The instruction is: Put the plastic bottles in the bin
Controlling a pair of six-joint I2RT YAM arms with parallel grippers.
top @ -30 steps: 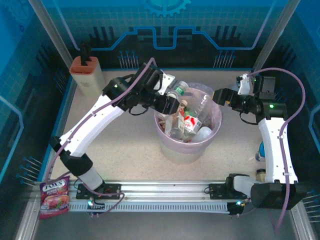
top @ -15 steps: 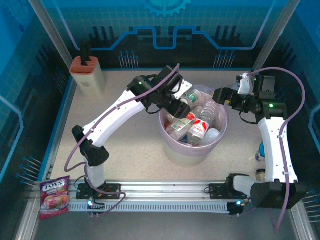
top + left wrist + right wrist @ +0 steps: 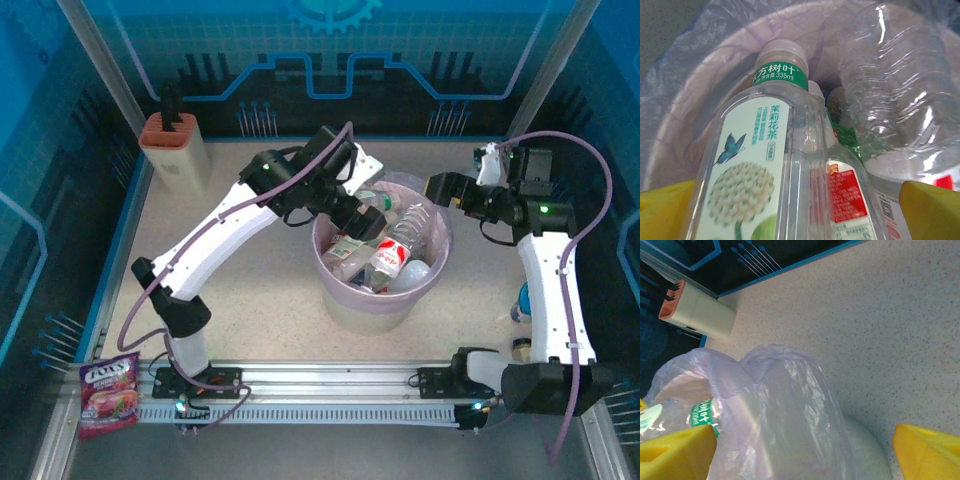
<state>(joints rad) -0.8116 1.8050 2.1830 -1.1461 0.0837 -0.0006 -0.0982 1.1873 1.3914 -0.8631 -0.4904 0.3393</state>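
The bin (image 3: 352,300), a pale bucket lined with a pink bag, stands mid-table and holds several plastic bottles. Among them are one with a red label (image 3: 390,255) and a clear one (image 3: 345,250). My left gripper (image 3: 360,205) hangs over the bin's far left rim, open. In the left wrist view a clear bottle with a green-and-white butterfly label (image 3: 765,165) lies loose between the wide yellow fingertips (image 3: 932,210), resting on the other bottles inside the bin (image 3: 685,135). My right gripper (image 3: 435,187) is open at the bin's far right rim, with the pink bag (image 3: 790,410) between its fingers.
A beige-and-orange knife block (image 3: 175,150) stands at the far left corner. A red snack bag (image 3: 110,393) lies by the front left rail. Behind the right arm a blue-topped bottle (image 3: 521,300) and a small cup (image 3: 520,350) peek out.
My left arm carried the butterfly-label bottle from the bin's left rim to over the bin, then opened and let it go. The bin shifted slightly. The right arm stayed still.
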